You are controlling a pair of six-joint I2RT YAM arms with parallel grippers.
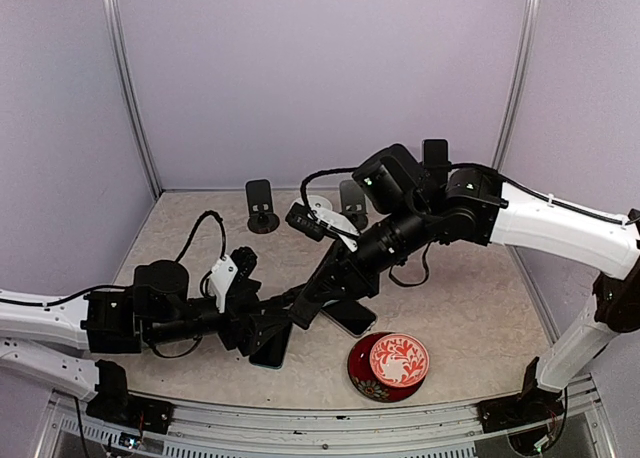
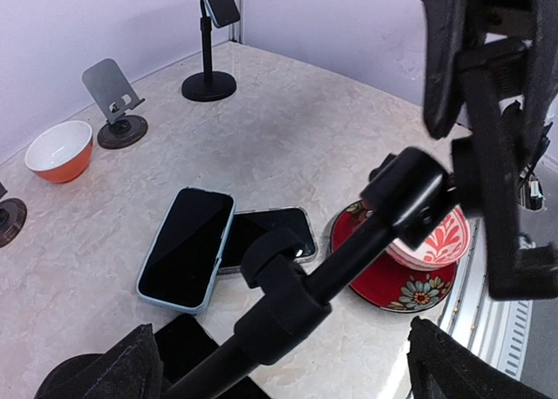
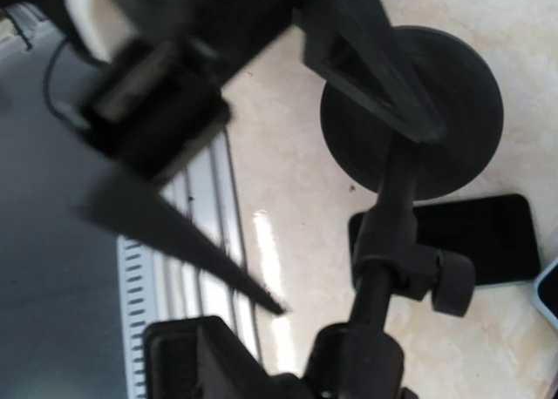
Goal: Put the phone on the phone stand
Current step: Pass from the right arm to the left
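A black pole phone stand [image 2: 349,251] hangs tilted between my two grippers; its round base [image 3: 410,111] shows in the right wrist view. My right gripper [image 1: 322,300] appears shut on the stand's upper end [image 3: 357,364]. My left gripper [image 1: 258,333] is open, its fingertips [image 2: 131,364] wide apart on either side of the lower pole. A phone in a light blue case [image 2: 187,246] lies flat on the table, overlapping a second dark phone [image 2: 275,233]. A third black phone [image 2: 183,338] lies under the left gripper, and it also shows in the top view [image 1: 270,350].
A red plate [image 1: 362,376] holding a red patterned bowl [image 1: 399,360] sits at the front right. Other phone stands [image 1: 260,206] [image 1: 352,200] [image 1: 435,158] line the back wall. An orange bowl [image 2: 59,149] and a grey folding stand [image 2: 113,103] are at the back.
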